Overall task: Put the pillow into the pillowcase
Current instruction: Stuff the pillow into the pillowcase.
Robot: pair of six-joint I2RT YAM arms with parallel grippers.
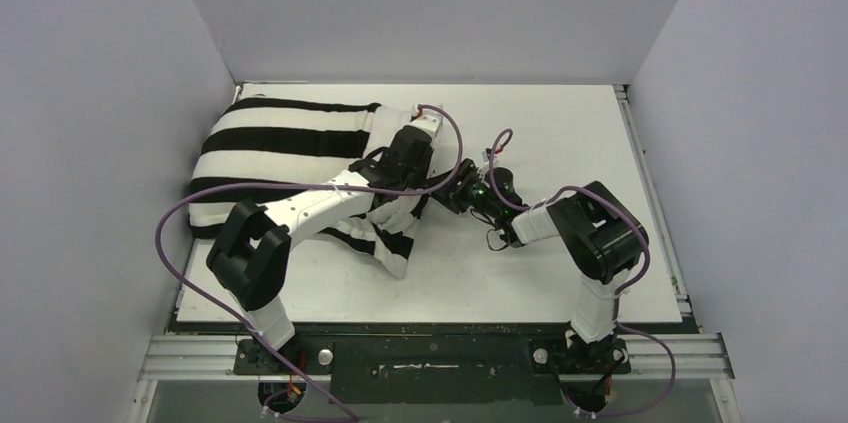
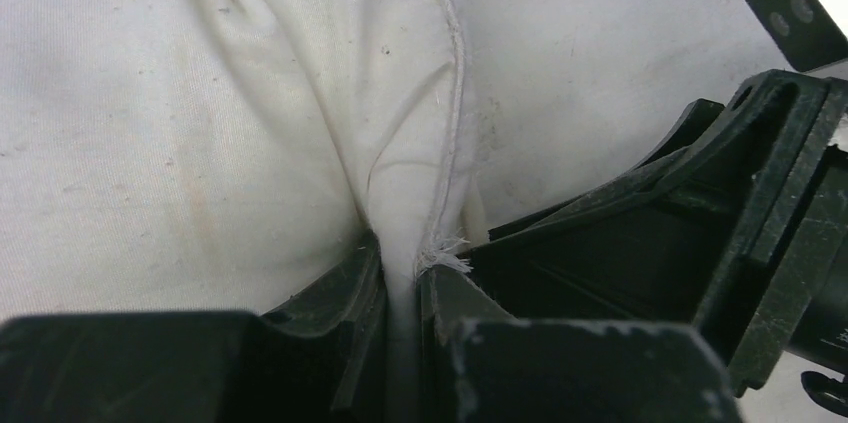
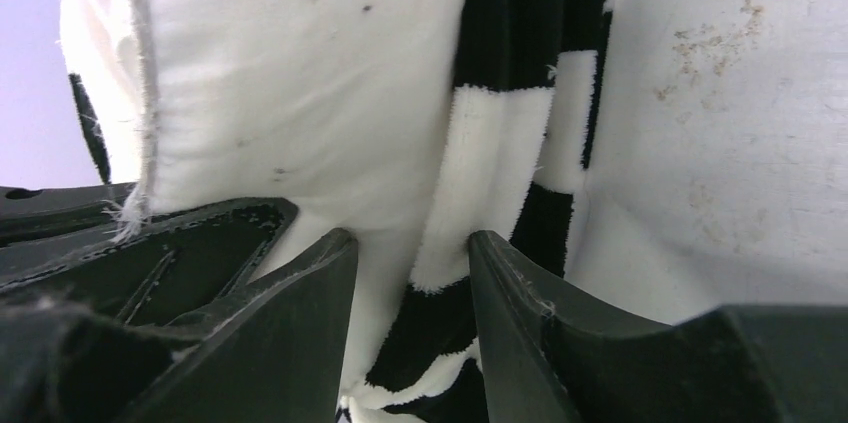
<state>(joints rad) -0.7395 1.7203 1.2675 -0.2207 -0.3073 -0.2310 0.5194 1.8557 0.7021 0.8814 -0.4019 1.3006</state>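
Observation:
The black-and-white striped pillowcase (image 1: 280, 143) lies at the table's back left, bulging with the pillow inside. The off-white pillow (image 1: 388, 123) shows at the case's right, open end. My left gripper (image 1: 405, 193) is over that end. In the left wrist view it (image 2: 400, 258) is shut on a pinched fold of the pillow (image 2: 150, 123) beside its frayed seam. My right gripper (image 1: 437, 193) reaches in from the right. In the right wrist view its jaws (image 3: 412, 243) are closing on the pillowcase's striped edge (image 3: 500, 143), with pillow fabric (image 3: 300, 73) against the left finger.
The white table (image 1: 560, 273) runs out to the right and front of the bedding. Grey enclosure walls (image 1: 90, 143) stand on the left, back and right. Purple cables (image 1: 175, 213) loop off both arms. The two grippers sit almost touching.

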